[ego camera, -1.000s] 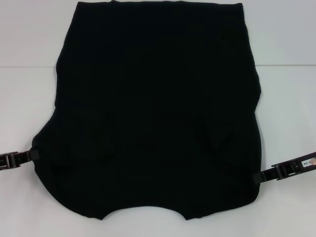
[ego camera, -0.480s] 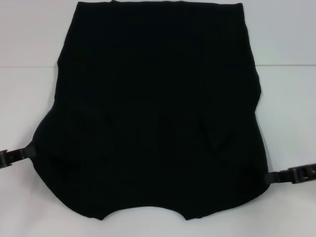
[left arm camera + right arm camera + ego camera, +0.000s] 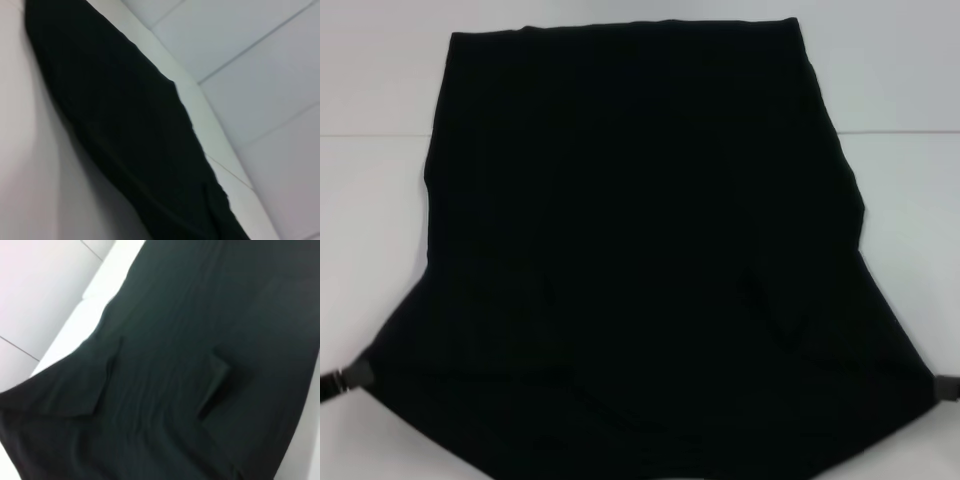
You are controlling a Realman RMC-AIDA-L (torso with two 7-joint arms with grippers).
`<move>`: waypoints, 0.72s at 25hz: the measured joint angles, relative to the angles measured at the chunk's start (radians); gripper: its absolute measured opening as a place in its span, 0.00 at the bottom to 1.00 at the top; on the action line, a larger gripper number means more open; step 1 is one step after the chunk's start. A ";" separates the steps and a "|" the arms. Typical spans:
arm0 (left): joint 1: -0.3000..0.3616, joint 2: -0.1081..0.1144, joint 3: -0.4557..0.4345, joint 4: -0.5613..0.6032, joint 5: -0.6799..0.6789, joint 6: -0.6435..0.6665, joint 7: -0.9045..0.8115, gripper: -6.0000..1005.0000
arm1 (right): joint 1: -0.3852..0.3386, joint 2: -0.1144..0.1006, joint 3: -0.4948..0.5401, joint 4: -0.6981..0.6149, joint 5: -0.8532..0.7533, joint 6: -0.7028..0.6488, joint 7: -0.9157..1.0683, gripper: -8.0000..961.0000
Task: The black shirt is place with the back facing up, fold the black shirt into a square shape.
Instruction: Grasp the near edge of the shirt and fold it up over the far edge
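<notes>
Black shirt (image 3: 640, 260) spread wide over white bench (image 3: 370, 220), filling most of head view, far edge at 12 o'clock, near corners pulled out toward 8 and 4 o'clock. Left pincer (image 3: 345, 377) at 8 o'clock, clamped on shirt corner. Right pincer (image 3: 945, 385) at 4 o'clock, clamped on opposite corner. Cloth taut between pincers; wrist views show shirt (image 3: 125, 135) (image 3: 190, 365) with folds.

white table (image 3: 380, 220) — pale tiled floor (image 3: 260, 75) beyond
</notes>
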 joint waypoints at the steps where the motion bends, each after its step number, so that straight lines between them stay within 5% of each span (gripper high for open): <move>1: 0.010 -0.004 0.000 0.000 0.000 0.019 0.007 0.06 | -0.012 -0.001 0.009 -0.001 -0.001 -0.012 -0.012 0.05; 10: 0.078 -0.025 0.000 0.002 0.012 0.080 0.033 0.06 | -0.118 -0.002 0.050 -0.003 -0.003 -0.112 -0.077 0.05; 18: 0.033 -0.015 0.000 -0.009 0.017 0.088 0.018 0.06 | -0.104 -0.005 0.090 -0.016 -0.004 -0.157 -0.078 0.05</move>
